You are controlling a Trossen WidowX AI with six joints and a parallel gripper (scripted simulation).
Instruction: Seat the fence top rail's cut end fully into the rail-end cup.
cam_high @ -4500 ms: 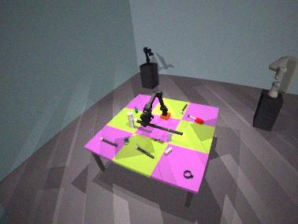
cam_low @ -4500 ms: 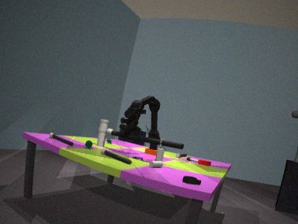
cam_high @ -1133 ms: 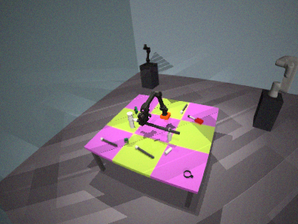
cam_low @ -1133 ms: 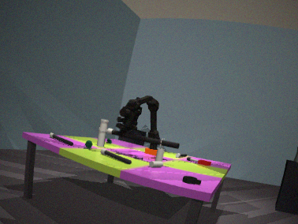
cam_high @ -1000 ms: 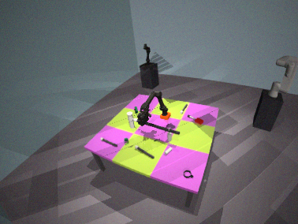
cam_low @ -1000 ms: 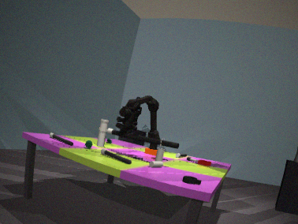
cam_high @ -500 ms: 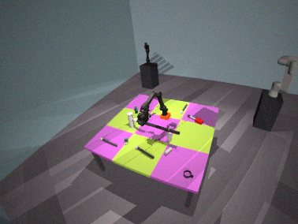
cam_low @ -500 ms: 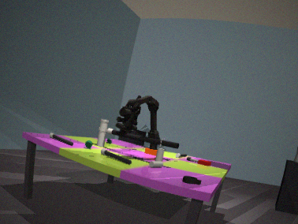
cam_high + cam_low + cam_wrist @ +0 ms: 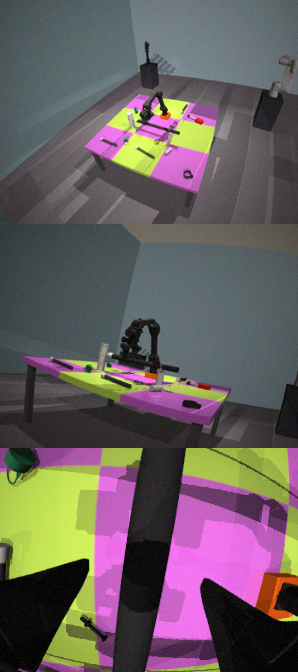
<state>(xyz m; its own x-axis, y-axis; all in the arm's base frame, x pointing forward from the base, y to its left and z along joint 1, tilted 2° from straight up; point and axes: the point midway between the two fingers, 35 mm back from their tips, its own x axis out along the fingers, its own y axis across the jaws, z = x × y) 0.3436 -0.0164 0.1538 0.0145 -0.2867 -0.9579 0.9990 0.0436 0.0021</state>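
The black top rail (image 9: 158, 127) (image 9: 170, 368) (image 9: 155, 498) runs from near the big white post (image 9: 131, 121) (image 9: 102, 359) across the top of the small white post (image 9: 169, 137) (image 9: 160, 376). The pale rail-end cup (image 9: 135, 121) (image 9: 109, 355) is beside the big post's upper part, at the rail's end. The rail appears to meet it; how deep it sits cannot be told. The loop cap is too dark to make out. My gripper (image 9: 147, 573) is open, its fingers on either side of the rail, with a gap on both sides in the wrist view.
Dark rods with pale ends (image 9: 145, 152) (image 9: 116, 380) lie on the table. A pale cylinder (image 9: 168, 151) (image 9: 156, 388) lies by the small post. Also there are a black ring (image 9: 184, 173), a red piece (image 9: 199, 121) (image 9: 204, 386), an orange block (image 9: 165, 116) (image 9: 269, 593) and green pieces (image 9: 89, 368) (image 9: 19, 459).
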